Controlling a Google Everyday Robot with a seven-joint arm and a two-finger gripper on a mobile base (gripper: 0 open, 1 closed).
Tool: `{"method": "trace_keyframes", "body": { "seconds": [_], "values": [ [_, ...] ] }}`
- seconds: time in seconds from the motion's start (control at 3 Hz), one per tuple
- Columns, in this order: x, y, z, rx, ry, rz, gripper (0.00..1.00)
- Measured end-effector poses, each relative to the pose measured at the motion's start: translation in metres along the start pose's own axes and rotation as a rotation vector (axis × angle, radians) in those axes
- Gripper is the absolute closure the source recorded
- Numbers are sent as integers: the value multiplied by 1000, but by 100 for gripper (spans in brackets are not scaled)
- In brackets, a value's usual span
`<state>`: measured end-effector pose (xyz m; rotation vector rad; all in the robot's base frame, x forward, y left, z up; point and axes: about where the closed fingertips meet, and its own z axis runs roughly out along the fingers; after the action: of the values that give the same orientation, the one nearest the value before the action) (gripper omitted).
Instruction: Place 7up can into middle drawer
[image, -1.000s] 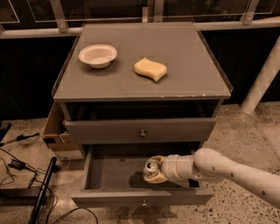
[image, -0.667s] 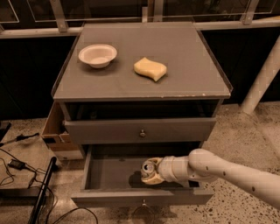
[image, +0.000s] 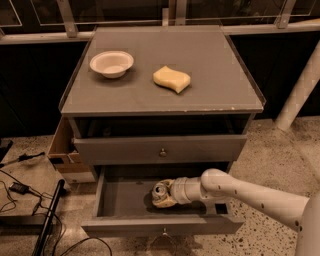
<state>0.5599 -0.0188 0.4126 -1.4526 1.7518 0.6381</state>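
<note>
Right, this is the place step, at the release stage. The gripper (image: 161, 197) is inside the open middle drawer (image: 125, 200), reaching in from the right at the end of the white arm (image: 250, 192). The fingers (image: 163, 202) look closed around the 7up can (image: 161, 189), with the tan pads wrapped under and beside it.

- The can sits in the gripper over the drawer floor, about mid-width and between the front and back walls. Its silver top is tipped toward the camera and left, so it is not upright.
- I cannot tell whether the can's base touches the floor or hangs just above it.
- The upper drawer (image: 160, 149) is closed above, so vertical clearance is tight.

Next move, as I judge it: lower until the can is supported, spread the fingers, then back out to the right and low enough to clear the upper drawer front. The risk is that a tilted can rolls on release, though the low walls should contain it.

The yellow sponge (image: 171, 79) and white bowl (image: 111, 63) are on the cabinet's top surface (image: 210, 60), out of play.
</note>
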Motion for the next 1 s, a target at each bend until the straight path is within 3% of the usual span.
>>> {"method": "trace_keyframes", "body": {
  "seconds": [0.33, 1.0],
  "values": [
    [2, 3, 4, -7, -5, 5, 100],
    [2, 3, 4, -7, -5, 5, 58]
  ]
}}
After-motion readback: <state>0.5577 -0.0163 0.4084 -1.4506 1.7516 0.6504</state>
